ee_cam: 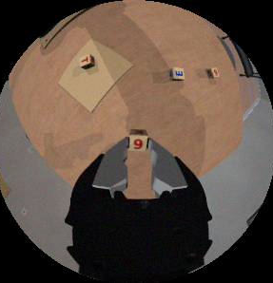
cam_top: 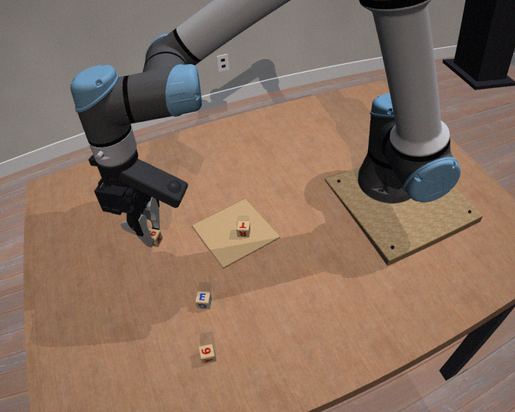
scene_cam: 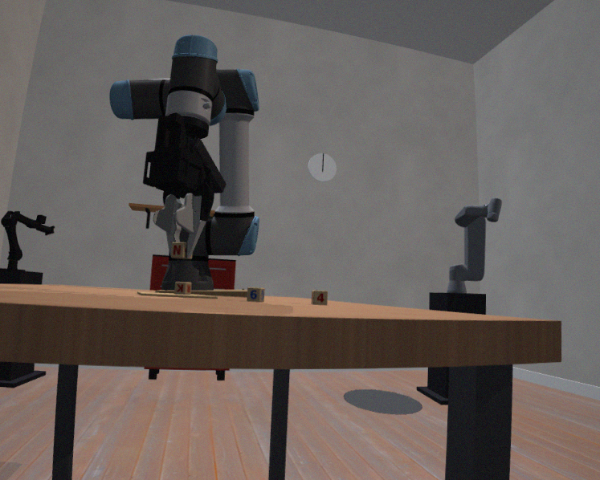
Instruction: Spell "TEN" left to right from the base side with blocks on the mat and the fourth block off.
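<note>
My gripper (cam_top: 150, 233) (scene_cam: 180, 247) (ee_cam: 137, 138) is shut on a wooden block (cam_top: 156, 238) (scene_cam: 178, 250) (ee_cam: 138, 142), held above the table left of the mat in the top view. Its upper face shows a red 9 or 6, and a red N faces the exterior view. The T block (cam_top: 243, 229) (scene_cam: 182, 288) (ee_cam: 87, 62) sits on the tan mat (cam_top: 218, 230) (ee_cam: 99, 90), red T up. The E block (cam_top: 203, 300) (scene_cam: 255, 294) (ee_cam: 177, 74) lies off the mat, blue E up. Another block (cam_top: 206, 353) (scene_cam: 319, 297) (ee_cam: 213, 73) lies beyond it, a red 9 or 6 up.
The robot's base stands on a thick wooden board (cam_top: 373, 230) to the right of the mat in the top view. The table's front edge (scene_cam: 290, 338) runs across the exterior view. Other robot arms on stands are far behind the table.
</note>
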### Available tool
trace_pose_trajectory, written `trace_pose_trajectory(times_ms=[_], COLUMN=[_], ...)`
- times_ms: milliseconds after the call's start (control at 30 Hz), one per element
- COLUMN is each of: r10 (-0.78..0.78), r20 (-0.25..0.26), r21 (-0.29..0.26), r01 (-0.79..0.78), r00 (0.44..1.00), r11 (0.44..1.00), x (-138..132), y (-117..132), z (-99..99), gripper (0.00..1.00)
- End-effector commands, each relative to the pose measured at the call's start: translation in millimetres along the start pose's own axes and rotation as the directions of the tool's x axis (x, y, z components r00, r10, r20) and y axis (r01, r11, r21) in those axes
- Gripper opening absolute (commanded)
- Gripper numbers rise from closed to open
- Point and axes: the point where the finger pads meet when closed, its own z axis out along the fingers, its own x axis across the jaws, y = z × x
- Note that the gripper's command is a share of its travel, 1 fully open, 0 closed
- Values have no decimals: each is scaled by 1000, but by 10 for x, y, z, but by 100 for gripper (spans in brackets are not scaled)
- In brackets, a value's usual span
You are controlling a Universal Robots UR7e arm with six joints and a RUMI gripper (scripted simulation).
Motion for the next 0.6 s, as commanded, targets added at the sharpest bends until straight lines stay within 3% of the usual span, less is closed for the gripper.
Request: trace_pose_trajectory(times_ms=[0,567], r10=[-139,-430], r20=[-4,-3], r21=[-4,-5], r01=[139,430], r00=[990,903], r11=[990,903], x=[8,-12], y=[22,59], z=[4,53], gripper=[5,5])
